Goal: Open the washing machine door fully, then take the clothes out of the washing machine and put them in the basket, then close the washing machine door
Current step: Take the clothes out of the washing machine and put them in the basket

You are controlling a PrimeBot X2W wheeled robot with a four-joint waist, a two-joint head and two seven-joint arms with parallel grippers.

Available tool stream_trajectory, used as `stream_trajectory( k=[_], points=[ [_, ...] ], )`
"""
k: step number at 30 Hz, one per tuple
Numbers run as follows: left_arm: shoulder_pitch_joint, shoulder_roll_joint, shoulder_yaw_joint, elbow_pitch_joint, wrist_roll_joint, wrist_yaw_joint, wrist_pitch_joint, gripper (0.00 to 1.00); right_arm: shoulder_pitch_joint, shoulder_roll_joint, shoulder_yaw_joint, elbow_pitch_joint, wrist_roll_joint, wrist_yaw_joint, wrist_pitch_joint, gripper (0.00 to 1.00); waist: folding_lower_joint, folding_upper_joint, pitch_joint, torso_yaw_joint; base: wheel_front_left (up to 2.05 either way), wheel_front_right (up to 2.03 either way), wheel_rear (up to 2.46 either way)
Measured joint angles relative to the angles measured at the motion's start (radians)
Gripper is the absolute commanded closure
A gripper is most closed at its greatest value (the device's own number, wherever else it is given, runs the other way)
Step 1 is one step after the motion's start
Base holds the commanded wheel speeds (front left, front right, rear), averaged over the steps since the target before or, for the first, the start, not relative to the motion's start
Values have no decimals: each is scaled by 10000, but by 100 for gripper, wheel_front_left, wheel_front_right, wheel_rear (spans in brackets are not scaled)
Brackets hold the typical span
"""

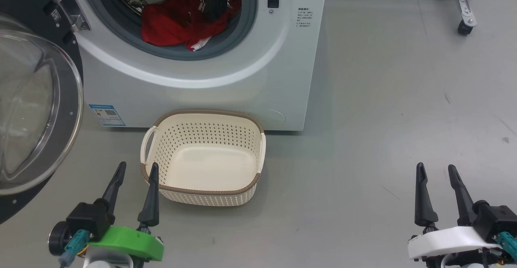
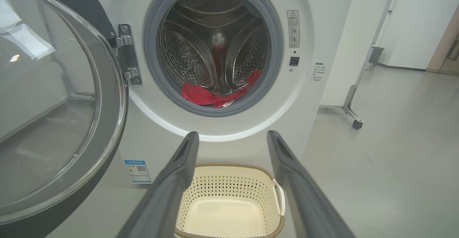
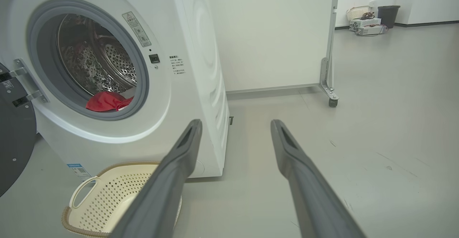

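The washing machine stands with its door swung wide on the left-hand hinge, the glass bowl facing out into the room. The red clothes lie heaped at the bottom of the steel drum, a bit of white trim resting on the grey gasket at the front. Low on the machine's front is a blue sticker with a QR code. Right of the opening sit a warning label with a triangle and a small block of dark print, all too fine to read. The basket sits on the grey floor just before the machine, its cream bottom bare. The left gripper hovers beside the basket's near left corner, fingers spread and holding nothing. The right gripper, well off to the right, is likewise spread and holds nothing.
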Motion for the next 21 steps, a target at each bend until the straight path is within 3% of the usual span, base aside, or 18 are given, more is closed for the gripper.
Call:
stream_trajectory(
  k=[21],
  points=[
    [88, -94, 180, -479, 357, -50, 0, 0, -2, 48, 8, 12, -94, 94, -2, 0, 0, 0, 151, 122, 0, 0, 0]
  ],
)
